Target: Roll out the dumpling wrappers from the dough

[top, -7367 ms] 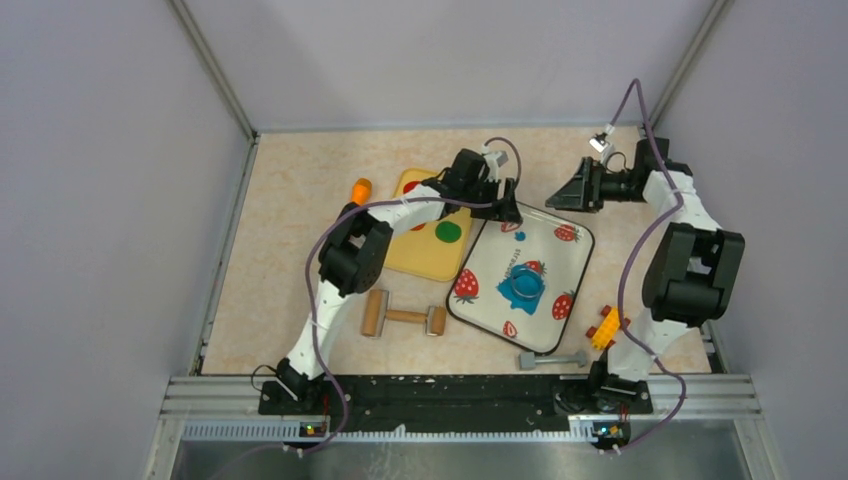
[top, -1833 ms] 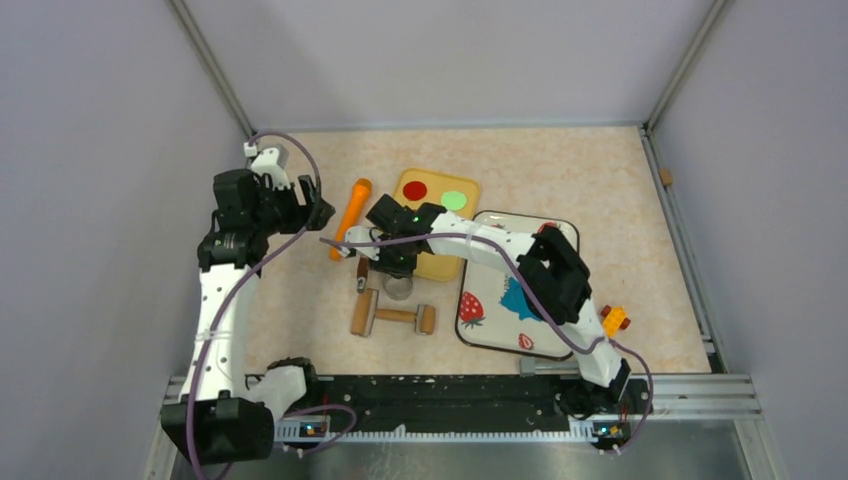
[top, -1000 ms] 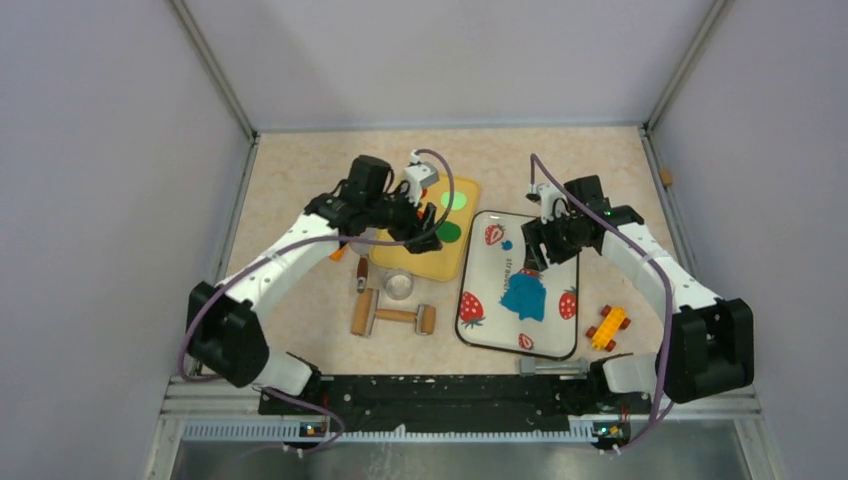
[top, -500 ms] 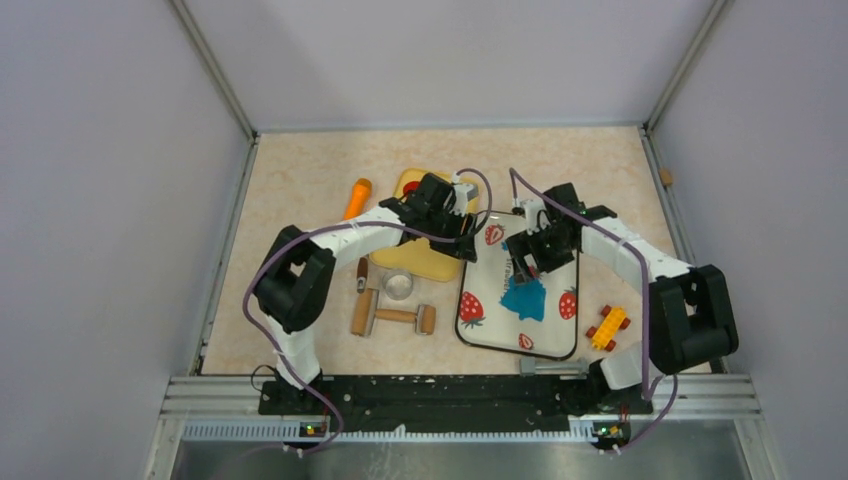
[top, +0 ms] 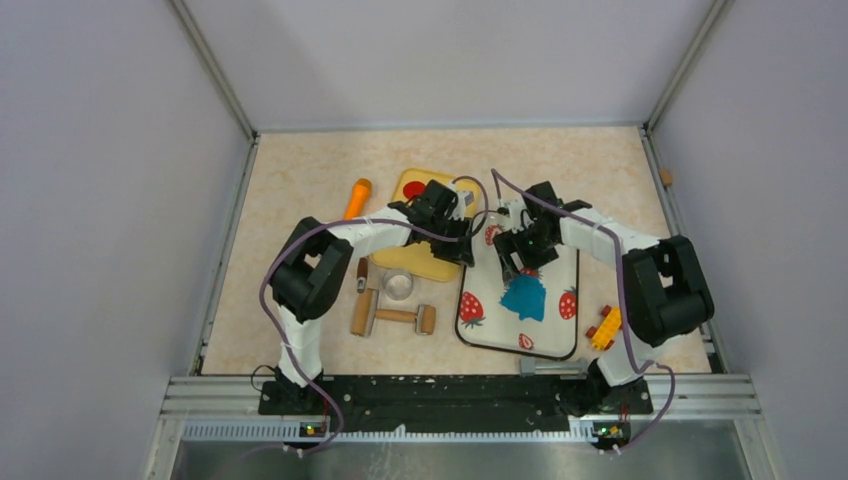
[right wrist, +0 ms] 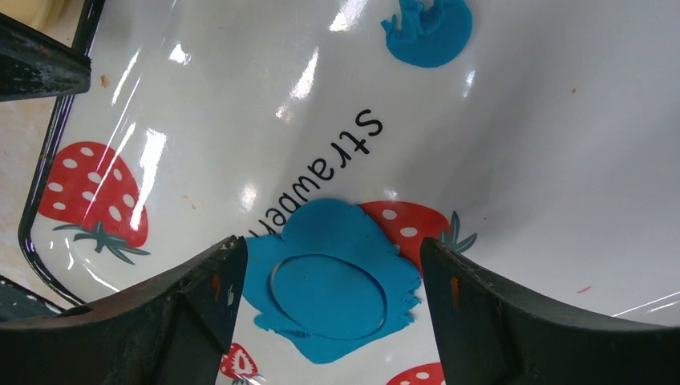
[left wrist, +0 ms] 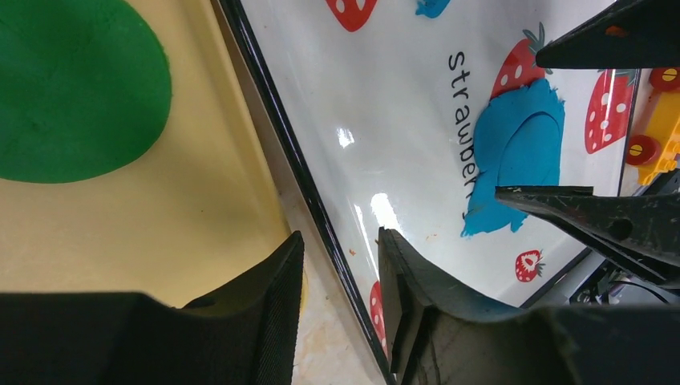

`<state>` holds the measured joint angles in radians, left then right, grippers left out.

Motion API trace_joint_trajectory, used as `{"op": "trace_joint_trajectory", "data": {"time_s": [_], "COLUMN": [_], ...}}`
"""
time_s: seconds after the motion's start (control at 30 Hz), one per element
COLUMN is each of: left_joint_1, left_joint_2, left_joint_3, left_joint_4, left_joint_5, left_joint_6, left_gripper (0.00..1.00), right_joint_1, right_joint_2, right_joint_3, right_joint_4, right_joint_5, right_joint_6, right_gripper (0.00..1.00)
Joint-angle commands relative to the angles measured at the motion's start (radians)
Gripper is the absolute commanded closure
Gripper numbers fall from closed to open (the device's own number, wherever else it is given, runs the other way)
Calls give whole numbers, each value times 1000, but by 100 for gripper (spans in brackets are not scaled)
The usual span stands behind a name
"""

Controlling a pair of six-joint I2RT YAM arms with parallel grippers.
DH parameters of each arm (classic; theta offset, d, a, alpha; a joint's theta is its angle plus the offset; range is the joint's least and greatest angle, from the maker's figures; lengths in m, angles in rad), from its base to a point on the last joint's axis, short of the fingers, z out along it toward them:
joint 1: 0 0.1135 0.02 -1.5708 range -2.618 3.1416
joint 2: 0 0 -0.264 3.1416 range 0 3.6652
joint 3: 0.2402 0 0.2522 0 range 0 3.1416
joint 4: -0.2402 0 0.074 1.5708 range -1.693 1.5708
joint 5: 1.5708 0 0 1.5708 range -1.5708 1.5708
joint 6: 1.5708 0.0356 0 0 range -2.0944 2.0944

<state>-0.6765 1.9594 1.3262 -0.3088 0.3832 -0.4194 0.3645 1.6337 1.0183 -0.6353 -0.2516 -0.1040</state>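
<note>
The dough (right wrist: 321, 220) is a flat, ragged blue patch on the strawberry tray (top: 480, 320). A clean round disc outline, the dumpling wrapper (right wrist: 329, 295), is cut into it and still sits inside the patch. The dough also shows in the top view (top: 524, 296) and the left wrist view (left wrist: 517, 152). A small blue scrap (right wrist: 429, 28) lies at the tray's far end. My right gripper (right wrist: 330, 245) is open wide just above the dough's far side (top: 512, 265). My left gripper (left wrist: 338, 241) is open and straddles the tray's left rim (top: 467, 255).
A yellow board (top: 405, 255) left of the tray carries a red disc (top: 414, 189) and a green disc (left wrist: 72, 88). A wooden rolling pin (top: 393, 316), a ring cutter (top: 399, 286) and an orange tool (top: 354, 197) lie to the left. A yellow toy (top: 606, 327) lies to the right.
My left gripper has moved right from the yellow board to the tray's left rim. My right gripper has shifted left over the tray, above the dough. The dough has not moved.
</note>
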Motion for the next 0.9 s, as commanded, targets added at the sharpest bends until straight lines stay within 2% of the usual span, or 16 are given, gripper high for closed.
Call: {"op": "trace_joint_trajectory", "data": {"time_s": [0.0,0.33,0.63,0.87], "left_joint_1": [1,-3,-6,-5], "left_joint_2": [25,48,55,59], "left_joint_3": [16,-13,-27,-23], "left_joint_4": [48,77,89,89], "left_joint_5": [36,34,28,28], "left_joint_6": [-40,-69,-71,-70], "left_gripper": [59,65,81,89], "right_joint_1": [28,53,53,56], "right_joint_2": [26,51,73,66], "right_joint_3": [61,15,-10,-36], "right_joint_4": [14,-12,-2,-11], "right_joint_5": [35,119,143,171], "right_joint_6": [13,-11,5,-41], "right_gripper": [21,26,35,38]}}
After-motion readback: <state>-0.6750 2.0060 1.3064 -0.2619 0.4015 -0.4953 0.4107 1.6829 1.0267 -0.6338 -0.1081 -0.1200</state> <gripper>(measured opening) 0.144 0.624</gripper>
